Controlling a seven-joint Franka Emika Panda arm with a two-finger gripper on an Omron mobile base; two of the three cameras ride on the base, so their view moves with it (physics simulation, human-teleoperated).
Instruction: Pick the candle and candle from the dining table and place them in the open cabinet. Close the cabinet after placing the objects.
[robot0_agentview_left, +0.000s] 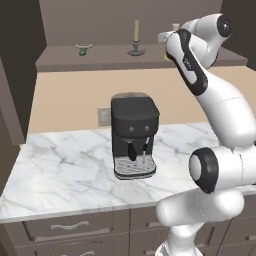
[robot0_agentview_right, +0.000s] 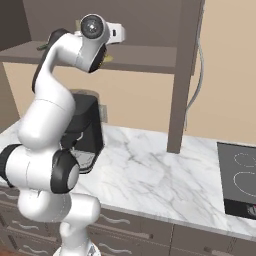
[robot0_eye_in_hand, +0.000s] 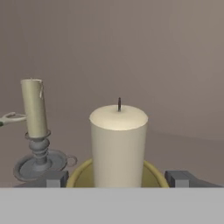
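Note:
In the hand view, the paler cream candle (robot0_eye_in_hand: 118, 146) stands upright on a yellow dish, directly between my gripper's (robot0_eye_in_hand: 118, 178) two fingertips. The fingertips (robot0_eye_in_hand: 57, 178) press against the dish rim on both sides. Left of it, the olive-beige candle (robot0_eye_in_hand: 34, 109) stands on its round dark grey dish base on the shelf of the open cabinet (robot0_agentview_left: 110, 57). In the left base view the olive candle (robot0_agentview_left: 136, 31) is mid-shelf, and my arm reaches up to the shelf's right part, where the cream candle's top (robot0_agentview_left: 175, 27) peeks out. The dining table is out of view.
A small green-handled peeler lies at the shelf's left. A black coffee machine (robot0_agentview_left: 132, 135) stands on the marble counter (robot0_agentview_left: 60, 170) below. An open cabinet door (robot0_agentview_right: 185, 75) juts out to the right of my hand. A stovetop (robot0_agentview_right: 240, 180) lies at far right.

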